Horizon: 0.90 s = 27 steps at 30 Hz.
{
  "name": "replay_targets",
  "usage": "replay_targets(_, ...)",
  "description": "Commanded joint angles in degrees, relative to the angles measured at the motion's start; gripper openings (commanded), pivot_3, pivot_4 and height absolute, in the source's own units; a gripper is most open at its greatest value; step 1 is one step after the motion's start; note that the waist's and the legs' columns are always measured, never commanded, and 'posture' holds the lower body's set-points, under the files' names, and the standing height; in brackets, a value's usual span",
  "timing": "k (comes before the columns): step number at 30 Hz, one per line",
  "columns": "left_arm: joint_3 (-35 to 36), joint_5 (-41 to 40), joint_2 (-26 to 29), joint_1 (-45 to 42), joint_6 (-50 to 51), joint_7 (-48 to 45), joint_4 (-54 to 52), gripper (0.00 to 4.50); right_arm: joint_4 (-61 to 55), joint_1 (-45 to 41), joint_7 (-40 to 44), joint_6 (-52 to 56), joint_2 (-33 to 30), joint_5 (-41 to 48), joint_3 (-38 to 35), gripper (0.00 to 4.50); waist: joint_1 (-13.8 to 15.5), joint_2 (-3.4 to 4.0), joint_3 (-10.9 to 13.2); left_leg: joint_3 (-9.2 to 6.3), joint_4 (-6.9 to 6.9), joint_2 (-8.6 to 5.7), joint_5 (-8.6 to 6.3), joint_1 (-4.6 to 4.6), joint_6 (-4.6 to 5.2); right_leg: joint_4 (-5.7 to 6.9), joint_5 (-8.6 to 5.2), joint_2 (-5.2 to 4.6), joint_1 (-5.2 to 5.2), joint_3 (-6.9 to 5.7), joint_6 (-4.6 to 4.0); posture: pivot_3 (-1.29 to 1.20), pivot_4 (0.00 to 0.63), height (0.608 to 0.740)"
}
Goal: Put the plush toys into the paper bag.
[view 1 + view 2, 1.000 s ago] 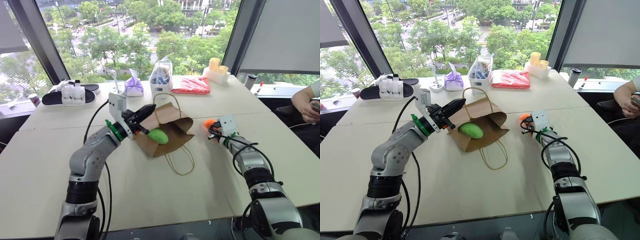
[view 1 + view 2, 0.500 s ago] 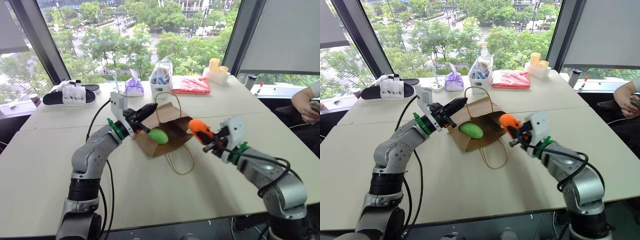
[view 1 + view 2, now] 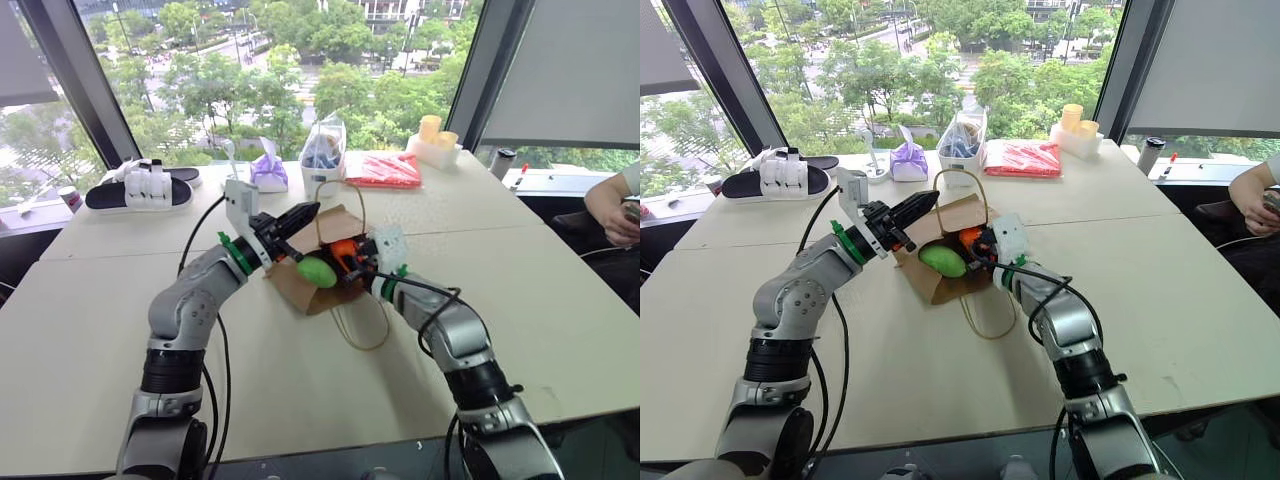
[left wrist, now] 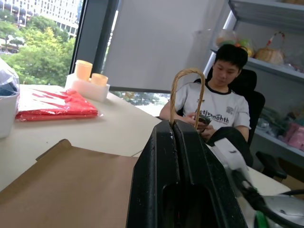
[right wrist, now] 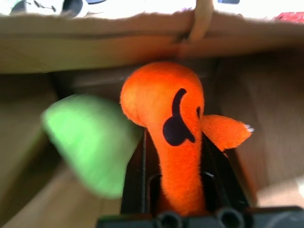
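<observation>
White tabletop by the windows: paper bag (image 3: 335,262) lying on its side, mouth propped up.
Left gripper (image 3: 301,216) is pinched tight on one of the bag's cord handles (image 4: 188,93), lifting the mouth. Right gripper (image 5: 176,156) reaches into the mouth, its fingers (image 5: 134,175) clasping the orange plush toy (image 5: 173,123); the green plush toy (image 3: 316,271) lies just inside, touching the orange one.

orange plush toy (image 5: 164,123) with dark marks, lime-green plush toy (image 5: 90,142), brown paper bag (image 4: 61,190)
</observation>
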Motion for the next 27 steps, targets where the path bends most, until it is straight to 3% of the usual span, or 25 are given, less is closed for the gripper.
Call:
replay_targets(1,0.24,-1.23,0.18,-0.71,0.33,0.19,-3.06,0.00,11.06,-5.98,0.20,-7.36,2.53,-1.91,-0.95,1.84,-0.02,0.00,0.00,0.01,-0.01,0.00,0.00,0.00,0.00,0.01,0.00,0.00,-0.01,0.01,0.00,0.00,0.150,0.740)
replay_targets(6,0.20,-1.15,-0.04,-0.66,0.61,0.49,-3.13,0.00,18.64,-8.04,0.66,-13.21,4.12,-1.83,-3.44,4.43,0.10,0.00,0.00,-0.01,-0.05,0.00,0.00,0.00,0.00,-0.01,0.00,0.00,-0.01,0.02,0.00,0.00,0.150,0.740)
replay_targets(9,0.22,-1.17,0.01,-0.53,0.72,0.46,-3.16,0.00,15.14,-6.87,1.41,-12.16,4.05,-0.58,-4.74,4.43,0.05,0.01,0.00,-0.01,-0.01,-0.02,0.00,-0.04,0.00,-0.02,0.01,-0.02,-0.01,0.02,0.01,0.00,0.150,0.740)
replay_targets(15,0.45,-1.18,-0.02,-0.66,0.83,0.19,-2.59,0.00,-22.09,5.96,2.56,8.46,-0.48,11.05,-10.92,4.43,0.42,0.02,0.00,-0.13,-0.01,-0.02,0.00,-0.23,0.00,0.00,0.01,-0.01,-0.18,0.00,0.02,0.00,0.150,0.740)
replay_targets(18,0.41,-1.18,-0.19,-0.80,0.79,0.14,-2.36,0.00,-35.36,14.28,2.34,16.47,-3.96,14.58,-12.47,4.43,0.57,0.01,-0.01,-0.14,0.03,-0.04,0.00,-0.29,0.00,0.01,0.02,-0.03,-0.21,0.00,0.03,0.00,0.150,0.740)
replay_targets(23,0.36,-1.05,-0.41,-1.09,0.48,-0.27,-1.71,0.00,-40.23,24.66,0.88,20.14,-5.30,14.64,-11.82,4.43,0.06,0.01,-0.01,-0.01,0.03,0.00,-0.01,-0.14,0.01,0.00,0.01,-0.01,-0.10,0.02,0.03,0.00,0.150,0.740)
replay_targets(27,0.21,-0.86,-0.67,-1.20,0.15,-0.51,-1.36,0.00,-33.86,28.15,0.23,16.47,-5.65,10.17,-8.81,4.43,0.11,0.00,-0.01,0.04,0.06,0.01,0.00,-0.07,0.01,0.00,0.01,0.00,-0.03,0.03,0.03,0.00,0.150,0.740)
